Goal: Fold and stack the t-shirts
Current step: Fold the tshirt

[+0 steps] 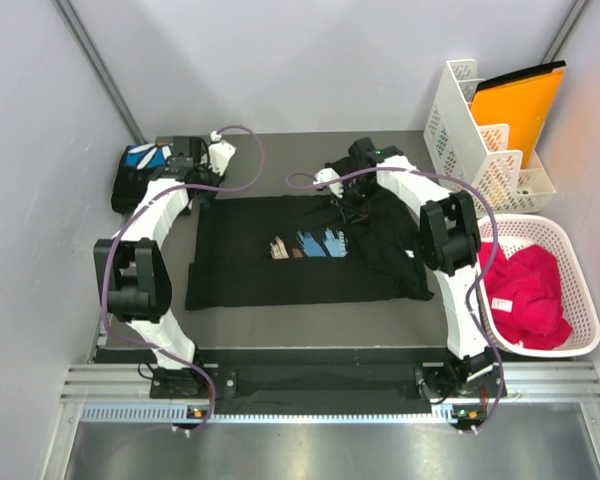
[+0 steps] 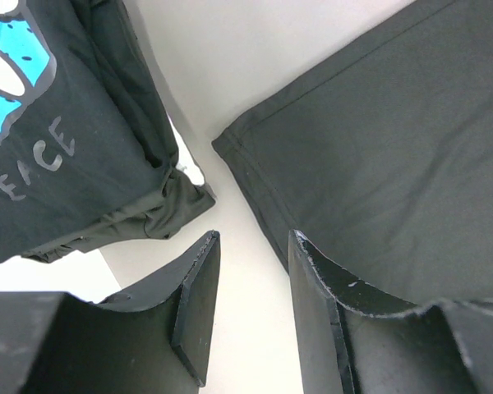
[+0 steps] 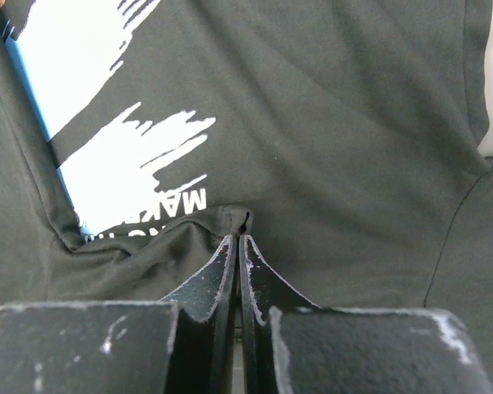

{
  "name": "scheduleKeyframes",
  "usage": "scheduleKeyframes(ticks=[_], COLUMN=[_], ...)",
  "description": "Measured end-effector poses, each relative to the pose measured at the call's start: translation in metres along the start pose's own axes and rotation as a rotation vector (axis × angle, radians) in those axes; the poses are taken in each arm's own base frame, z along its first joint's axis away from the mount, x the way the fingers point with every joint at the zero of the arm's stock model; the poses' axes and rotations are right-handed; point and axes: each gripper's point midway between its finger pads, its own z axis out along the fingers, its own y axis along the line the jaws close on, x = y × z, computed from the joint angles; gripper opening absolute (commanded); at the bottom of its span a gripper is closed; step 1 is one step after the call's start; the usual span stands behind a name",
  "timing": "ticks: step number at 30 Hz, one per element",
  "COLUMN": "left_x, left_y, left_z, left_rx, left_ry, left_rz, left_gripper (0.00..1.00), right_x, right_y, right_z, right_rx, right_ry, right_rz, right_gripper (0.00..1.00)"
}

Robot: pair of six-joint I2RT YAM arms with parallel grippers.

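With the folded t-shirt [image 1: 138, 162] at far left, the left gripper [image 2: 253, 240], jaws apart and empty, should first pinch the corner beside it of the brush-stroke t-shirt [image 1: 250, 272] spread on the table [image 1: 280, 155], so the right gripper [image 3: 238, 243], clamped on a ridge of its cloth, lifts level with it.

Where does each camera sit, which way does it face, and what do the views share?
Top: above and behind the bases, looking down on table, spread shirt, folded shirt; left arm, right arm show.
Left wrist: on the left arm, facing down at table between both shirts; open left hand shows.
Right wrist: on the right arm, facing the spread shirt's print; right hand shows, shut on its cloth.
Shared: all three show the spread shirt; top and left wrist share the folded shirt.
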Motion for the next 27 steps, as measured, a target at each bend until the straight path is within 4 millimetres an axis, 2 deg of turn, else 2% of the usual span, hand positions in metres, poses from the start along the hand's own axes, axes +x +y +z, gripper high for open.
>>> scheduleKeyframes(ticks=[9,19,27], left_x=[-0.001,-0.002,-0.003], left_y=[-0.004,-0.008,-0.008], left_z=[0.009,0.009,0.009], left_rx=[0.013,0.019,0.019], left_ry=[0.011,0.009,0.009], left_rz=[0.006,0.014,0.014], left_gripper=[0.45,0.44,0.44], right_x=[-0.006,-0.021,-0.029], right_y=[0.004,0.011,-0.002], right_z=[0.003,0.009,0.01], right_rx=[-0.007,-0.015,0.047], right_ry=[-0.01,-0.025,-0.04], right_rz=[-0.012,-0.033,-0.05], right_gripper=[0.0,0.0,0.0])
